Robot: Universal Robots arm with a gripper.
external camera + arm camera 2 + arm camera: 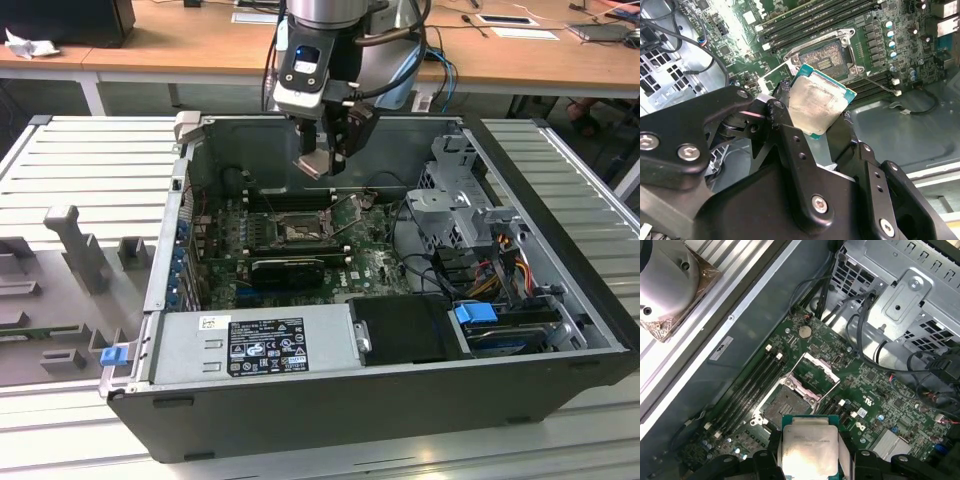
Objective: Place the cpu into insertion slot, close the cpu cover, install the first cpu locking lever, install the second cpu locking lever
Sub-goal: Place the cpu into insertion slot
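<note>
Item: gripper (322,158), black two-finger type, clenched on the cpu (312,166), with one finger on each of two opposite edges; the chip's pale metal top (820,107) is bare between them. Position: hanging inside the mouth of the open computer case (330,410), above the far part of the green board, with the chip tilted and clear of everything below. The insertion slot (297,232) lies below and nearer, its contact field (785,405) uncovered. The cpu cover (815,371) stands swung up off the slot along one edge, its window open. Surroundings: long black memory slots (750,385) run just beside the slot on its far side. The drive cage (460,190) and bundled cables (490,270) crowd the exterior view's right. The power supply (260,345) fills the near edge. The case's far wall (250,140) rises just behind the gripper. Open air lies between chip and slot.
</note>
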